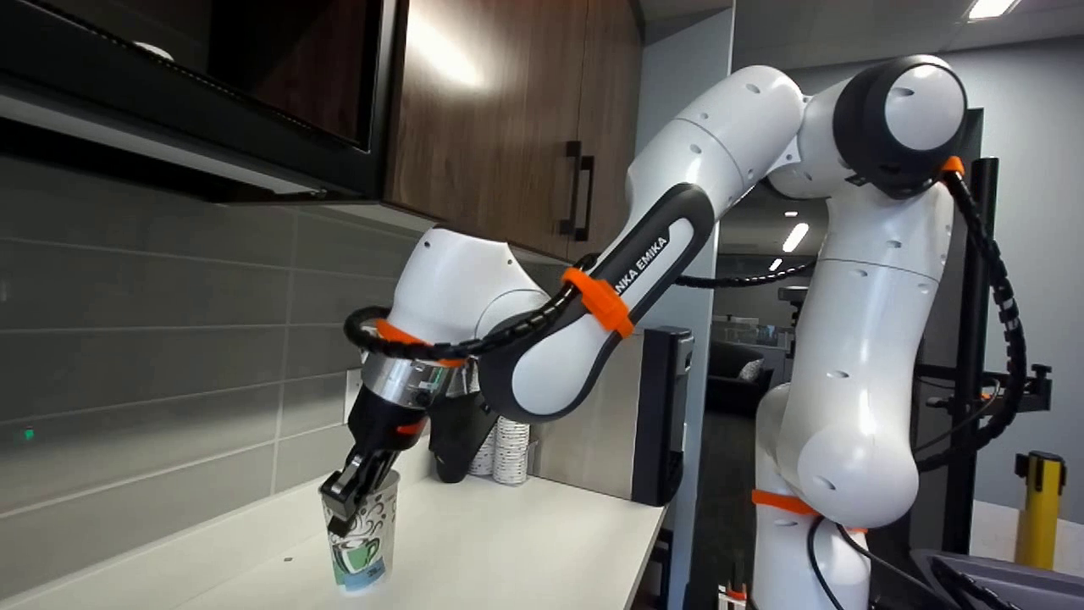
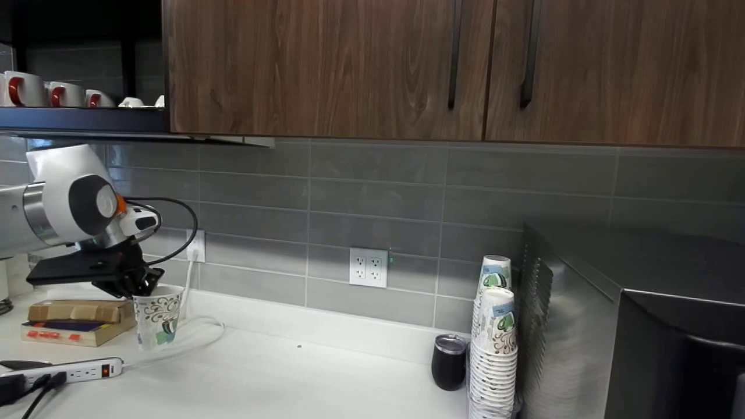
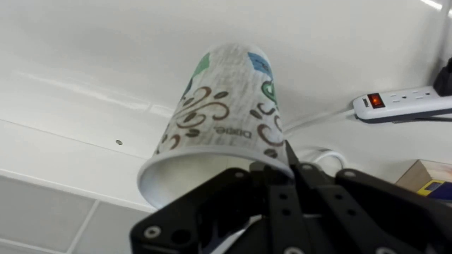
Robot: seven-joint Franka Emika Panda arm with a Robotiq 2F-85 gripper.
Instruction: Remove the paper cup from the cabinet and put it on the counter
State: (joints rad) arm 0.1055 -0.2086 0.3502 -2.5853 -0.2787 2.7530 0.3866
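Note:
The paper cup, white with green and brown print, is upright or slightly tilted over the off-white counter. It also shows in an exterior view and, mouth toward the camera, in the wrist view. My gripper is shut on the cup's wall at the rim, one finger inside and one outside. The gripper also shows in both exterior views. The cup's base is at or above the counter; I cannot tell if it touches. The brown cabinet hangs above with its doors shut.
A white power strip and books lie near the cup. Stacked paper cups, a black tumbler and a dark metal appliance stand farther along. Mugs sit on the open shelf above. The tiled backsplash runs behind.

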